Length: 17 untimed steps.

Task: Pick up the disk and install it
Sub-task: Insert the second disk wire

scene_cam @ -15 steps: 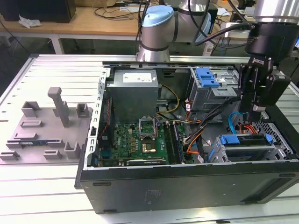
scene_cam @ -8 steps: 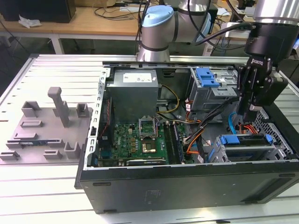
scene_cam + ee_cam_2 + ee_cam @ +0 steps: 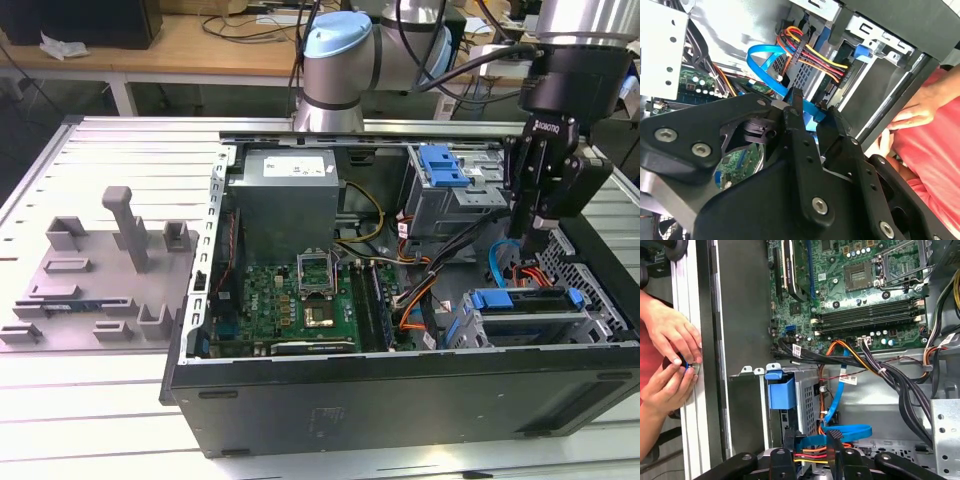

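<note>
Place: a robotics lab or workshop.
Work surface: a slotted aluminium tabletop [image 3: 110, 150] of the kind used for test rigs.
Equipment: an open computer case [image 3: 400, 380] with its motherboard [image 3: 290, 300] bared; a grey fixture plate [image 3: 95, 290] beside it.
Background: wooden desks [image 3: 200, 50] strewn with cables.
People: a person's hands [image 3: 670, 355] at the table edge.

Slatted metal table [image 3: 120, 140] under computer case [image 3: 400, 390], grey fixture [image 3: 100, 290].

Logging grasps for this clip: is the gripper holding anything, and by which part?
Nothing: the gripper hangs open and empty above the disk seated in its bay.
</note>
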### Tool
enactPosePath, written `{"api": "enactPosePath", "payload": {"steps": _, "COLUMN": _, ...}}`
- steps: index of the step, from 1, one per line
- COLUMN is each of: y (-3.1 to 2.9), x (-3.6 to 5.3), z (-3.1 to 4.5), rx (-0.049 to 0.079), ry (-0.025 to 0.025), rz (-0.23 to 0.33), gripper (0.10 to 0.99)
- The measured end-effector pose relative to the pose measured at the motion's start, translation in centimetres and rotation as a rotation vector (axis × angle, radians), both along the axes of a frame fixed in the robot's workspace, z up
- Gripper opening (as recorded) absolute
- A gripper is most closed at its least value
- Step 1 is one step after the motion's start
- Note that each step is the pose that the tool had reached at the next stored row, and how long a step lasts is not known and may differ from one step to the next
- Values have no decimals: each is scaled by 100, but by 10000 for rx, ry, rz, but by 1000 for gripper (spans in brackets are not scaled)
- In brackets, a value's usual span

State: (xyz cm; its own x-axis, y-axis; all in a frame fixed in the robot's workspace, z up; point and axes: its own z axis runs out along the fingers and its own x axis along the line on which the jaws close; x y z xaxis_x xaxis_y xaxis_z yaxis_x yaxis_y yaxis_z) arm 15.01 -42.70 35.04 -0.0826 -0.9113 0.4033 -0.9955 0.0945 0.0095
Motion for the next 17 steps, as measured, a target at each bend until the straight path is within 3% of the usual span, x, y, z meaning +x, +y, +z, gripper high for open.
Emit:
{"api": "enactPosePath", "payload": {"steps": 5, "y": 0, "x": 0, "z": -5, "rx": 1, "ry": 0, "rz": -2, "gripper": 373}}
{"api": "enactPosePath", "payload": {"steps": 6, "y": 0, "x": 1, "z": -5, "rx": -1, "ry": -4, "rz": -1, "gripper": 298}}
{"api": "enactPosePath", "payload": {"steps": 7, "y": 0, "x": 1, "z": -6, "rx": 0, "ry": -23, "rz": 0, "gripper": 298}}
{"api": "enactPosePath", "payload": {"steps": 10, "y": 0, "x": 0, "z": -7, "rx": -15, "ry": -193, "rz": -2, "gripper": 298}}
{"api": "enactPosePath", "payload": {"steps": 13, "y": -1, "x": -3, "z": -8, "rx": -57, "ry": -307, "rz": -3, "gripper": 298}}
{"api": "enactPosePath", "payload": {"steps": 17, "y": -1, "x": -16, "z": -8, "rx": -109, "ry": -311, "rz": -41, "gripper": 298}}
